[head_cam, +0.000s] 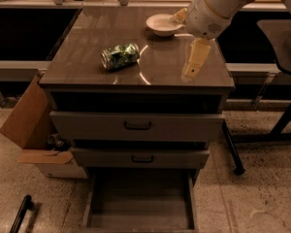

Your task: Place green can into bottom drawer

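Gripper [190, 71] hangs over the right side of the cabinet top [82, 69], just in front of the white bowl [162, 24]. It is spread wide open. We find the green can [120, 56] lying on its side left of centre, well apart from the gripper. The bottom drawer [140, 200] stands pulled out below 2 shut drawer fronts [97, 126].

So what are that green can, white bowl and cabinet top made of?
Green can: thin metal, judging by its silvery end and dented body. White bowl: ceramic or plastic; the smooth white surface leaves it open. Cabinet top: glossy, perhaps laminate; it mirrors light. The hand hangs over it, near the bowl.
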`<state>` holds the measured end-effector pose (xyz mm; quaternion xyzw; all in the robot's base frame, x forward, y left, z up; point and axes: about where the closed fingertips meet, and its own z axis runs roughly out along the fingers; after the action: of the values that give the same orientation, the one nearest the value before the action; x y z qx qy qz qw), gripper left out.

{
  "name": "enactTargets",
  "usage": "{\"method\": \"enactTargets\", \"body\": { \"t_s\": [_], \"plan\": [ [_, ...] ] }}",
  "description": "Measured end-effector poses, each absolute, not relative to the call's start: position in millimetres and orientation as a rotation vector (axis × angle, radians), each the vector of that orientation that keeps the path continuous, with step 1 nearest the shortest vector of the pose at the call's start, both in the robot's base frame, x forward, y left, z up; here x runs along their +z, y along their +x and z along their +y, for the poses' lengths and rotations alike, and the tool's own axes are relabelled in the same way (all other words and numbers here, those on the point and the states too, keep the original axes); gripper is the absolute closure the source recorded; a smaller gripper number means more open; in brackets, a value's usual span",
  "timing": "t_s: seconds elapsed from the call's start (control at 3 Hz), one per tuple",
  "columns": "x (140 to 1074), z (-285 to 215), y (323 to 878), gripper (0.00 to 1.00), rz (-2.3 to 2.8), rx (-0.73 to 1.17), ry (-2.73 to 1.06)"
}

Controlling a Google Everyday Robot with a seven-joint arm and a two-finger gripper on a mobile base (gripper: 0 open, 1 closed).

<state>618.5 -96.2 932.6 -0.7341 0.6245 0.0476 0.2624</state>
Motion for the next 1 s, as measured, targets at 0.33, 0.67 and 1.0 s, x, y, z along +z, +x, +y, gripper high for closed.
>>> {"method": "enactTargets", "body": {
  "t_s": [0.33,0.67,1.0],
  "plan": [
    [924,-61,647,0.00,1.658,0.121,-2.048],
    [916,-36,663,0.00,1.655,0.129,-2.075],
    [906,-12,678,0.00,1.652,0.142,-2.100]
  ]
}}
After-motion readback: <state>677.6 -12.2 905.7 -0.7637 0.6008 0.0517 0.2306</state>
